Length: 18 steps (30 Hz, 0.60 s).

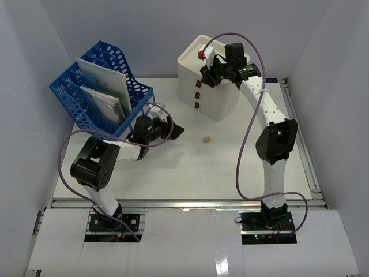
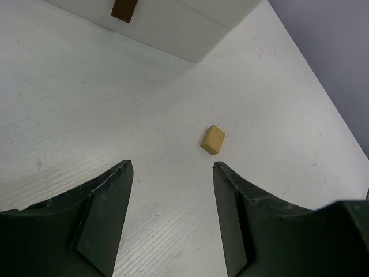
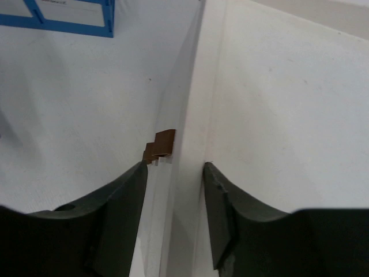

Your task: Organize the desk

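Note:
The white desk (image 1: 173, 173) bears a small tan block (image 1: 206, 139) near its middle. My left gripper (image 1: 176, 131) is open and empty, low over the desk, with the block a short way ahead of its fingertips. The left wrist view shows the block (image 2: 213, 139) just beyond the open gripper (image 2: 172, 167). My right gripper (image 1: 206, 72) is open at the top front edge of the white three-drawer box (image 1: 207, 81). In the right wrist view the gripper (image 3: 173, 167) has one finger before the drawer front and one over the top, above the brown handles (image 3: 164, 144).
A blue file rack (image 1: 98, 86) holding papers stands at the back left, close behind the left arm. The drawer box (image 2: 173, 23) stands at the back centre. A metal rail (image 1: 184, 202) runs along the desk's front edge. White walls enclose the sides.

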Available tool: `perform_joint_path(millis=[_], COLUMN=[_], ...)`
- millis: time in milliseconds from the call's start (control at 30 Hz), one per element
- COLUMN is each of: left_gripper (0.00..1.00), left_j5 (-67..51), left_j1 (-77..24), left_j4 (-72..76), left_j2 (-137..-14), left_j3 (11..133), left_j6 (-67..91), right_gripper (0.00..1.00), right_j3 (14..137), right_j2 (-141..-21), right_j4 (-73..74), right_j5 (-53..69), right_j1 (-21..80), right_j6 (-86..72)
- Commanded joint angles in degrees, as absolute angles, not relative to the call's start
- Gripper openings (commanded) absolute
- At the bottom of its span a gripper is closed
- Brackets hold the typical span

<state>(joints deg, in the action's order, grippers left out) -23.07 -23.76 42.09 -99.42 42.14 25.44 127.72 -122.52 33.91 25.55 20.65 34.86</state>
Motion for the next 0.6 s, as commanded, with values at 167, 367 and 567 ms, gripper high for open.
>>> perform_joint_path(millis=[167,367,567], left_gripper=[0.69,0.69,0.69], left_j5=[-22.68,-21.68,-20.94], left_j1=[-24.65,-25.42,-25.91], left_j4=[40.14,39.99,40.4], left_j2=[-103.34,-106.36,-107.72], left_j3=[49.15,52.3,52.53], left_j6=[21.46,18.7,17.4], right_gripper=[0.58,0.4,0.23], right_j3=[125.2,124.27,123.51], right_j2=[-126.29,-127.65,-128.65], right_j4=[44.43,45.05,45.18], right_j5=[25.8,25.09,23.82], right_j1=[21.88,21.88,21.87], right_j6=[34.09,38.5,42.35])
